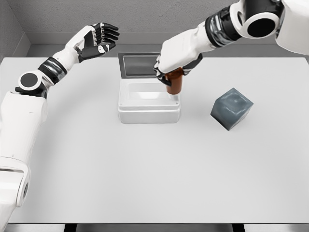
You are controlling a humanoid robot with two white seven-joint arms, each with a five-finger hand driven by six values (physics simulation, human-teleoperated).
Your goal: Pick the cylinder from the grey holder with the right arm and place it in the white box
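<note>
Overhead, the right robot hand (170,72) gripped the brown cylinder (175,83) with curled fingers, holding it over the right rear corner of the white box (148,107), whose lid stood open behind. The grey holder (231,108) sat tilted on the worktop (145,179), well right of the box. The left robot hand (99,41) was raised left of the box, fingers spread and holding nothing.

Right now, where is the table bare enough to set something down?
Bare: the whole near half of the white table, and left of the white box. Crowded: the box's right rim, where the right robot hand holds the brown cylinder near the grey holder.
</note>
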